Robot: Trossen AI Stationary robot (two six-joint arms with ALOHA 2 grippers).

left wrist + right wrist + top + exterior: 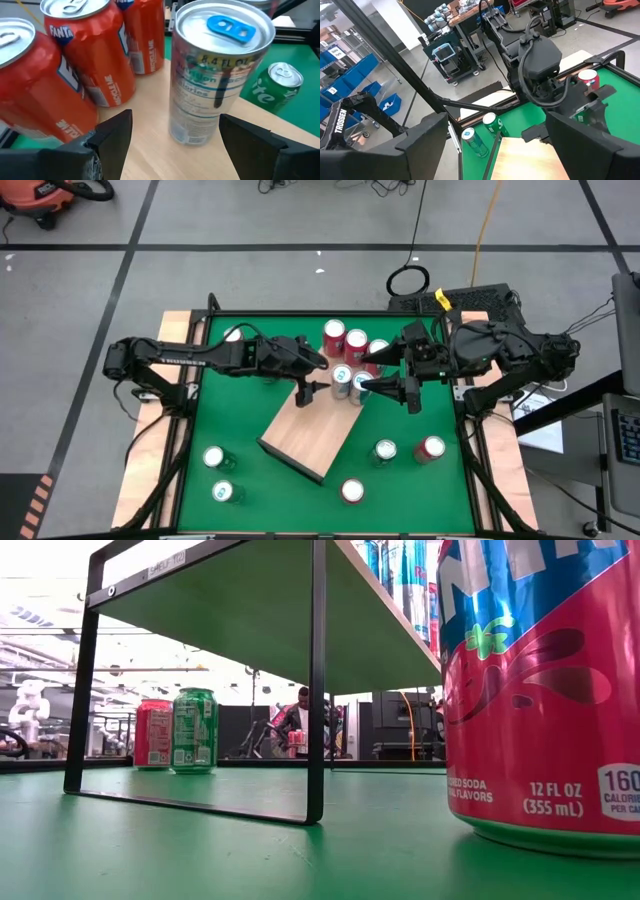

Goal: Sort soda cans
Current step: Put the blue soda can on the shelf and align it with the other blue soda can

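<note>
- While L gripper point(170, 145) sits w/ jaws spread either side of slim silver can point(215, 75), nothing grasped yet; can stands upright on board point(310, 435), blue tab on top.
- R gripper point(385, 370) hovers released over can cluster point(352, 355) at board's far end, holding nothing.
- Risk: red cans point(80, 55) stand just beside L finger; closing off-centre could nudge one or tip the slim can, since it's tall and narrow.
- Risk: smooth metal may slip in pads.
- Other cans point(385, 450) scattered on green mat point(440, 490), well apart.
- Board: pale wood, flat, rectangular, raised on thin black frame point(317, 680).
</note>
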